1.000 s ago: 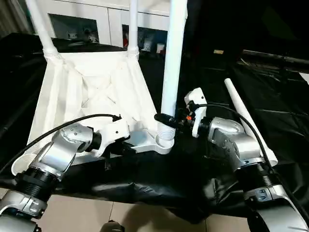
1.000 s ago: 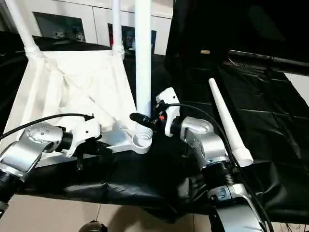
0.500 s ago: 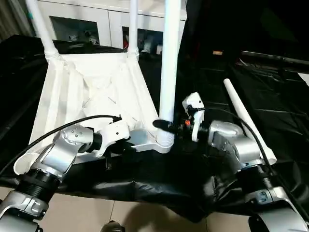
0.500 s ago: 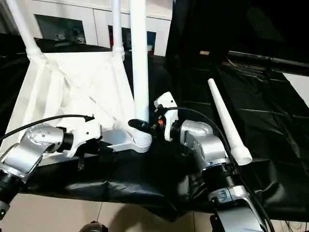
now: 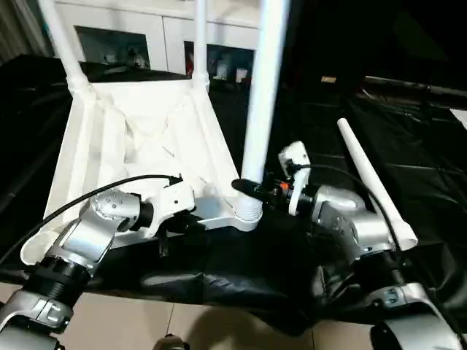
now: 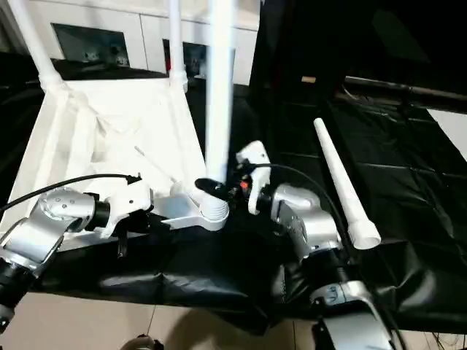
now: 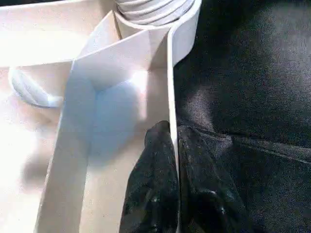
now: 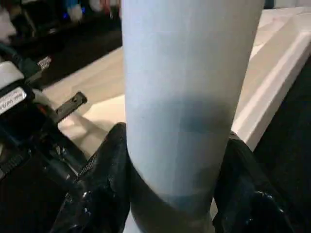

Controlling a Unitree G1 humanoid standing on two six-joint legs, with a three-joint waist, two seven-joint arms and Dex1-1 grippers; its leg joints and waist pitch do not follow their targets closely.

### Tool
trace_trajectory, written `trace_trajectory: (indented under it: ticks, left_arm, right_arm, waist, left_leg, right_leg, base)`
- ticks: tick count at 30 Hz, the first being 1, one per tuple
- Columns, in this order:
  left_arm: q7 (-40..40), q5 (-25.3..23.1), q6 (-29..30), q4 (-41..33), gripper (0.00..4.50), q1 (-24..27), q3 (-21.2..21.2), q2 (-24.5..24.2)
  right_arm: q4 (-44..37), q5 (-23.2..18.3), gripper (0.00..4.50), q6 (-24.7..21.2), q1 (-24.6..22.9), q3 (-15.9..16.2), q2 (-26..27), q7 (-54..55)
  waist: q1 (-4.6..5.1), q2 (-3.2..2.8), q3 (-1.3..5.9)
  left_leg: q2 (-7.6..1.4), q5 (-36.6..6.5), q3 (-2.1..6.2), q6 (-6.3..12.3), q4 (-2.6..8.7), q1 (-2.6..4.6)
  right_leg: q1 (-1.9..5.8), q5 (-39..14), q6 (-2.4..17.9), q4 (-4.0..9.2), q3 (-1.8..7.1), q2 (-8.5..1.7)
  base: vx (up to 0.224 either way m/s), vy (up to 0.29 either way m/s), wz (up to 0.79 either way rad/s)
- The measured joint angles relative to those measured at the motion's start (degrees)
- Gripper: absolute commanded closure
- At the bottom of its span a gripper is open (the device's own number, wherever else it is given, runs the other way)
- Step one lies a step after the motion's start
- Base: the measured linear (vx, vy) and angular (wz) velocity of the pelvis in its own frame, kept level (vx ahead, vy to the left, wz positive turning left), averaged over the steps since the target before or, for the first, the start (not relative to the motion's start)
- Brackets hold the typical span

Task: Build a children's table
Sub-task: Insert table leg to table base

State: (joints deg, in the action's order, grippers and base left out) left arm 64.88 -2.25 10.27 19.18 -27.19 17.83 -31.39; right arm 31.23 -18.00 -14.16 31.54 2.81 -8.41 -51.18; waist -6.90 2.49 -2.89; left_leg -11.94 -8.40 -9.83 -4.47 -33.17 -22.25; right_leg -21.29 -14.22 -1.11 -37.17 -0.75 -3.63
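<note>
One black cloth under tabletop; white cabinet behind.

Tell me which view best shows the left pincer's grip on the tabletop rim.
The left wrist view: the left pincer shows close up, its black fingers closed on either side of the tabletop rim's thin wall. Both eye views show that pincer from above at the near edge, the contact hidden under its white housing.
</note>
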Motion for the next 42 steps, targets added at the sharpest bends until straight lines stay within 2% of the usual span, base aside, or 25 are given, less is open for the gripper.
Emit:
trace_trajectory:
  ticks: [5, 16, 22, 28, 35, 42]
  left_arm:
    - [-0.3, 0.0, 0.0, 0.5, 4.50, 0.0, 0.0, 0.3]
    - [-1.8, -0.1, -0.3, 2.0, 4.50, -0.1, -0.1, 2.3]
    - [-1.8, -0.1, -0.4, 2.1, 4.50, -0.1, -0.1, 2.8]
    - [-1.8, -0.1, -0.4, 2.2, 4.50, -0.1, 0.0, 2.8]
    - [-1.3, -0.1, -0.4, 2.1, 4.50, 0.0, 0.0, 2.4]
    - [-0.6, 0.0, -0.5, 1.8, 4.50, 0.2, 0.0, 1.7]
  right_arm:
    - [1.1, -0.4, 2.66, 2.6, -0.7, -0.4, 0.4, 0.0]
    - [0.4, -2.3, 2.66, 9.4, -6.1, -3.5, 2.1, 1.4]
    - [-2.0, -1.3, 2.66, 13.1, -9.2, -2.5, 2.1, 1.9]
    - [-3.3, 1.4, 2.66, 15.8, -9.4, -0.3, 1.1, 1.4]
    - [-3.4, 2.9, 2.66, 15.3, -8.0, 1.6, -0.8, -0.6]
    - [-2.8, 4.2, 2.66, 11.8, -5.8, 3.4, -2.9, -4.4]
  waist:
    - [0.02, -0.12, 0.07]
    - [0.02, -0.90, 0.45]
    - [-0.11, -1.09, 0.48]
    - [0.00, -1.08, 0.51]
    - [0.19, -0.91, 0.59]
    - [0.19, -0.56, 0.79]
  left_leg:
    - [0.03, 0.0, 0.00, 0.00, 0.00, 0.08]
    - [0.14, 0.0, -0.07, 0.02, 0.03, 0.16]
    - [0.22, 0.0, -0.29, 0.02, 0.17, 0.15]
    - [0.25, 0.0, -0.43, 0.03, 0.21, 0.16]
    - [0.25, 0.0, -0.42, 0.03, 0.26, 0.16]
    - [0.25, 0.0, -0.42, 0.03, 0.38, 0.17]
  right_leg:
    - [0.08, 0.0, 0.0, 0.01, 0.00, -0.04]
    - [0.24, 0.0, 0.0, 0.13, -0.03, -0.29]
    - [0.24, -0.1, -0.1, 0.17, -0.09, -0.58]
    - [0.24, -0.1, -0.2, 0.17, -0.09, -0.69]
    - [0.24, -0.2, -0.3, 0.17, -0.09, -0.69]
    - [0.22, -0.3, -0.4, 0.19, -0.13, -0.69]
  base:
    - [0.000, 0.000, 0.00]
    - [0.000, 0.000, 0.00]
    - [0.000, 0.000, 0.00]
    - [0.000, 0.000, 0.00]
    - [0.000, 0.000, 0.00]
    - [0.000, 0.000, 0.00]
